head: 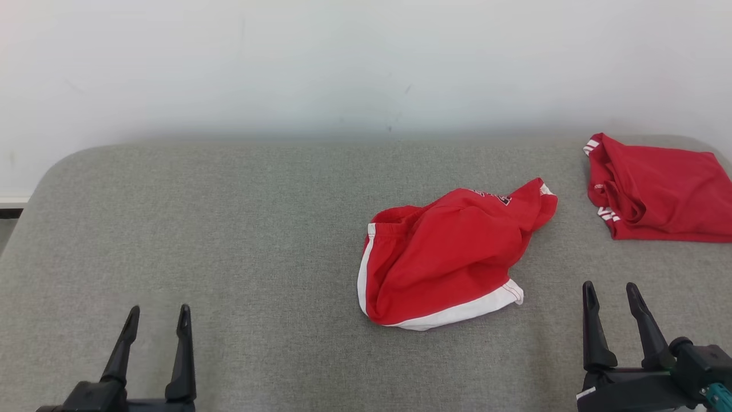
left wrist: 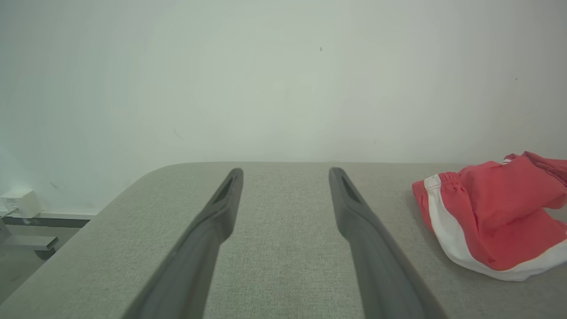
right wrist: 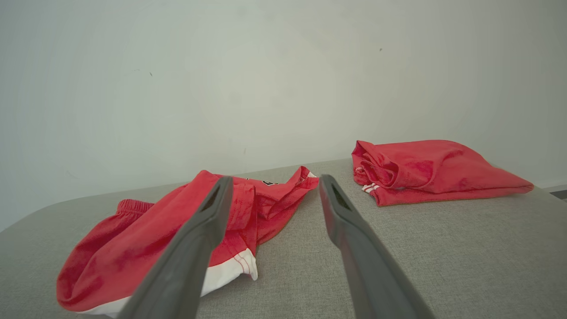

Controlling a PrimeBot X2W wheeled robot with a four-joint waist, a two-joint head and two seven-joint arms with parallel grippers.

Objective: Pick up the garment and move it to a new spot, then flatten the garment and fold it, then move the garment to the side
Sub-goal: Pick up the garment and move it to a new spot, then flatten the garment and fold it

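Observation:
A crumpled pair of red shorts with white trim, the garment point(head: 452, 257), lies right of centre on the grey padded table point(head: 229, 229); it also appears at the right of the left wrist view as the garment point(left wrist: 496, 217) and at lower left of the right wrist view as the garment point(right wrist: 146, 248). My left gripper point(head: 158, 320) stands open at lower left, far from the cloth, fingers point(left wrist: 217, 212) spread over bare table. My right gripper point(head: 612, 294) is open at lower right, just right of the shorts, holding nothing.
A second red garment point(head: 657, 191), folded, lies at the table's far right near the edge, seen too as the folded garment point(right wrist: 429, 170). A white wall point(head: 366, 63) stands behind the table. The table's left half is bare grey fabric. A small white box point(left wrist: 20, 201) sits off the table's left.

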